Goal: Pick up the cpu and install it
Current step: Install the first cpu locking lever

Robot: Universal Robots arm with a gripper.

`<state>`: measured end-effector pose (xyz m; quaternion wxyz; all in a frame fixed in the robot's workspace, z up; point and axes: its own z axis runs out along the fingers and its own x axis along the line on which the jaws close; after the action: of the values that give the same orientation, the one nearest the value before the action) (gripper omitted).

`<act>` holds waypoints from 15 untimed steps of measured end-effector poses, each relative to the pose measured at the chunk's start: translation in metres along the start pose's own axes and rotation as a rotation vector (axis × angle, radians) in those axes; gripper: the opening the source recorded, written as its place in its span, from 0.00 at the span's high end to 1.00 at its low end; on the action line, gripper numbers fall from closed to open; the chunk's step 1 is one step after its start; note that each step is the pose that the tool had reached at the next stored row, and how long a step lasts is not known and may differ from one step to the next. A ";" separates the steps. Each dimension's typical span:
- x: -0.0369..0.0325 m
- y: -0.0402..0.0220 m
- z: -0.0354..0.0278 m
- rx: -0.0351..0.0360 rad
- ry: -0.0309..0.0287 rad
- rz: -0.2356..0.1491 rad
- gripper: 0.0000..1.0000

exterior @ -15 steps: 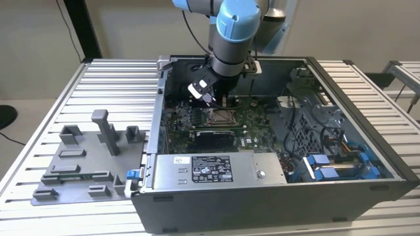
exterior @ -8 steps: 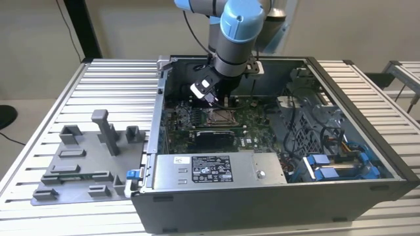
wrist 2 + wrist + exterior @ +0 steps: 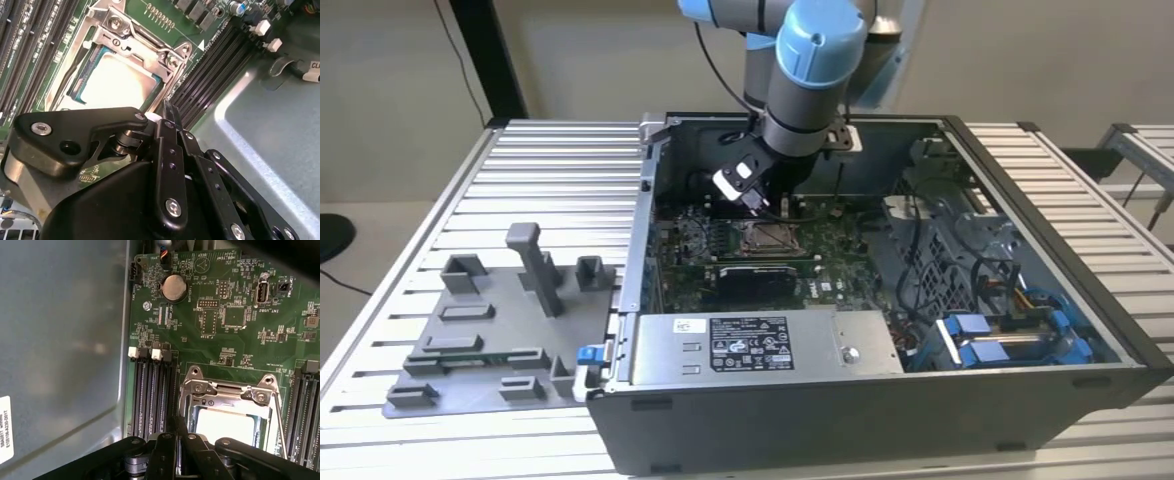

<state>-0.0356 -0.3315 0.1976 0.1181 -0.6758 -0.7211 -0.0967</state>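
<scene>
Starting at the exterior view's left: passing a grey fixture tray (image 3: 480, 340) on the slatted table (image 3: 547, 160), well apart from the gripper (image 3: 767, 200) and outside the case. Seeing no pale chip on that tray.

Moving rightward: reaching down into the open computer case (image 3: 881, 400), hanging just above the green board, near its middle. Pressing the fingers together in both wrist views (image 3: 166, 106) (image 3: 178, 421), with no gap showing and nothing caught between them; gripping nothing, as far as can be seen.

Finding the cpu (image 3: 117, 82) (image 3: 225, 427) just beyond and below the fingertips, lying flat in its socket, pale top showing through the window of the metal frame (image 3: 145, 40) (image 3: 225, 390). Noting rows of dark memory slots (image 3: 152, 395) flanking the socket to either side of the fingers, and a round coin battery (image 3: 175, 287) farther out past the frame.

Judging the picking and the seating as done, going by the chip resting square inside the socket and apart from the fingers. Not being able to tell whether the frame's thin lever is fully latched, so counting the locking as unconfirmed.
</scene>
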 end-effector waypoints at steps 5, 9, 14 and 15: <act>-0.0004 0.0040 0.0003 0.0017 0.0001 0.001 1.00; -0.0007 0.0072 0.0005 0.0030 0.0001 0.001 1.00; -0.0010 0.0097 0.0009 0.0038 0.0001 0.001 1.00; -0.0010 0.0099 0.0010 0.0041 0.0002 0.001 1.00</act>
<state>-0.0258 -0.3315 0.1962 0.1196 -0.6760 -0.7208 -0.0952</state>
